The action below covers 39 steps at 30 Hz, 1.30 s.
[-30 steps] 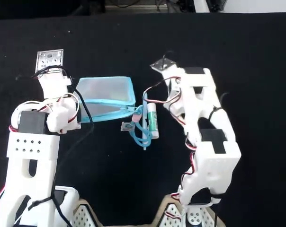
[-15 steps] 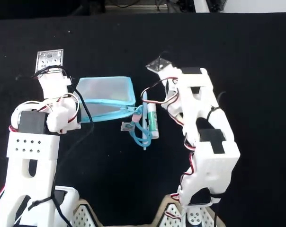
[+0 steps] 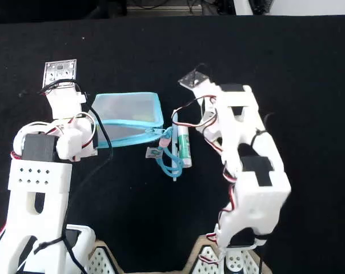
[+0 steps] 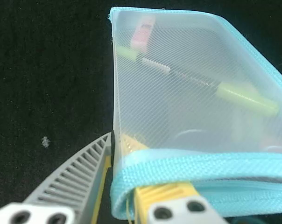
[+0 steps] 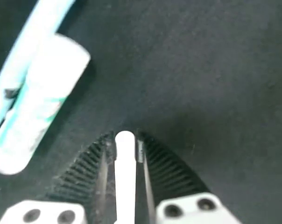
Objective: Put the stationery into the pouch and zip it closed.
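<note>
Two grippers both loaded. Left gripper (image 4: 115, 137) is pinched on the pouch (image 4: 187, 84) at its near corner, grey finger outside the mesh wall, yellow finger apparently inside under the blue zip tape. Right gripper (image 5: 124, 140) is clamped on a thin white stick (image 5: 124, 177), low over the black table (image 3: 287, 68), off the pouch's zip-pull end and past the loose items.

Inside the pouch, seen through the mesh: pink eraser (image 4: 143, 29), green marker (image 4: 246, 98), some thinner bits too blurred to name.

Outside, just off the pouch's zip-pull end: glue stick (image 3: 184, 145) and blue pen (image 3: 174, 134) side by side, close or touching, cannot tell which. Blue cord loop (image 3: 171, 162) with a small tag lies at the same end, looks attached to the zip pull.

Progress: partly done, I'd say. Some stationery is in; the white stick is picked up but not delivered; glue stick and pen are left to go. Mouth looks open, zipping not started.
</note>
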Motion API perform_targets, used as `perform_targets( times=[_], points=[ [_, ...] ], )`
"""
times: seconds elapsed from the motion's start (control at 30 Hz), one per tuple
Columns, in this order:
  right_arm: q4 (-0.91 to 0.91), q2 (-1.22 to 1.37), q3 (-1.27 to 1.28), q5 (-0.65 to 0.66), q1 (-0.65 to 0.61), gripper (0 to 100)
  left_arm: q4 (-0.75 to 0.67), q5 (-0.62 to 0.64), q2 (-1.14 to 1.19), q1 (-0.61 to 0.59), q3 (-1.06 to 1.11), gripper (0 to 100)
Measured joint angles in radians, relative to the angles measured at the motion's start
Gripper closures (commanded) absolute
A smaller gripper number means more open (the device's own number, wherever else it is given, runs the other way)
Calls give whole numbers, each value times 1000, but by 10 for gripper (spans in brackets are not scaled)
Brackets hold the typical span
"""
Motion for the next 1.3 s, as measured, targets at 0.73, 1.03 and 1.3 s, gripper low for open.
perform_targets(
  times=[0.73,1.03,1.3],
  points=[
    [172,-971,2,-345,-290,987,0,0,0,0,0,967],
    [18,-1131,120,-348,-489,987,0,0,-2,0,6,967],
    [-255,-1293,302,-350,-577,987,0,0,-2,0,6,967]
  ],
)
